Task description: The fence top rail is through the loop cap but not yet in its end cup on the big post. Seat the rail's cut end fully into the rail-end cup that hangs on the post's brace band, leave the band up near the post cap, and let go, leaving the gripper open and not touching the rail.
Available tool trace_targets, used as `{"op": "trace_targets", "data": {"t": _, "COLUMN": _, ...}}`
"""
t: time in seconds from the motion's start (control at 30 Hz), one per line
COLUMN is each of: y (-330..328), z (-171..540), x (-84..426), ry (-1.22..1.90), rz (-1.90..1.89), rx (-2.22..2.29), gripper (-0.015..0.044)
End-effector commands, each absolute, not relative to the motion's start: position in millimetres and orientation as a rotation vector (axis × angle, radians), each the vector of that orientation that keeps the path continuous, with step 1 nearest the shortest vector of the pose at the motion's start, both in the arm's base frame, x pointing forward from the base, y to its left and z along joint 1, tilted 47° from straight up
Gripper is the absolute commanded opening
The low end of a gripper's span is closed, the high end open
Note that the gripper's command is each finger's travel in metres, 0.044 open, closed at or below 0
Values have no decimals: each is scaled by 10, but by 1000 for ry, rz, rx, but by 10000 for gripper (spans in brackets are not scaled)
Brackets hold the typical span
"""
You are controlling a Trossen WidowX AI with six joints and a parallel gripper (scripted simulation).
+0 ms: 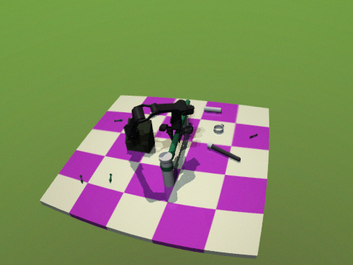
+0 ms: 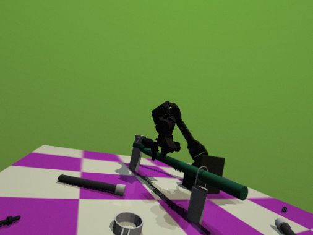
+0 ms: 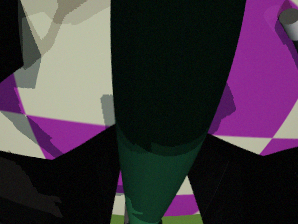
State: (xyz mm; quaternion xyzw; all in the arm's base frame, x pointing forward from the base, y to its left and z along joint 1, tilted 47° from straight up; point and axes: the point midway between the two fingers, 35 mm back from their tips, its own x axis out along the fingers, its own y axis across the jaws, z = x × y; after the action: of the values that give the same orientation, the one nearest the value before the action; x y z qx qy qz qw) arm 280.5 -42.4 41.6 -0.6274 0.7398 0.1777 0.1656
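My gripper [image 1: 178, 134] [image 2: 158, 156] [image 3: 150, 129] is shut on the green rail [image 1: 173, 148] [image 2: 179, 164] [image 3: 157, 170], with a finger on each side. The rail slopes little and passes through the wire loop cap [image 2: 196, 177] on the small grey post [image 2: 197, 202]. Its thick free end sticks out beyond the loop. Its other end meets the green brace band [image 1: 167, 168] on the big grey post [image 1: 169, 178] [image 2: 135, 161]. The band sits up near the post cap [image 1: 165, 156] [image 2: 140, 136]. The cup blends with the rail, so seating depth cannot be told.
The black arm base [image 1: 140, 137] stands beside the rail. A black rod with a white end [image 1: 224, 153] [image 2: 90, 183], a grey ring clamp [image 1: 218, 131] [image 2: 115, 226] and a grey cylinder [image 1: 213, 110] lie on the rail's other side. Small bolts [image 1: 110, 178] [image 1: 253, 136] lie farther out.
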Motion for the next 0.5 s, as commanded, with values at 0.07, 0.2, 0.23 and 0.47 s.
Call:
{"op": "trace_targets", "data": {"t": 0.07, "y": -433, "z": 456, "x": 2815, "ry": 2104, "rz": 500, "rx": -1804, "gripper": 0}}
{"op": "trace_targets", "data": {"t": 0.2, "y": -433, "z": 456, "x": 2815, "ry": 2104, "rz": 500, "rx": -1804, "gripper": 0}}
{"op": "trace_targets", "data": {"t": 0.23, "y": -433, "z": 456, "x": 2815, "ry": 2104, "rz": 500, "rx": -1804, "gripper": 0}}
{"op": "trace_targets", "data": {"t": 0.47, "y": -426, "z": 426, "x": 2808, "ry": 2106, "rz": 505, "rx": -1791, "gripper": 0}}
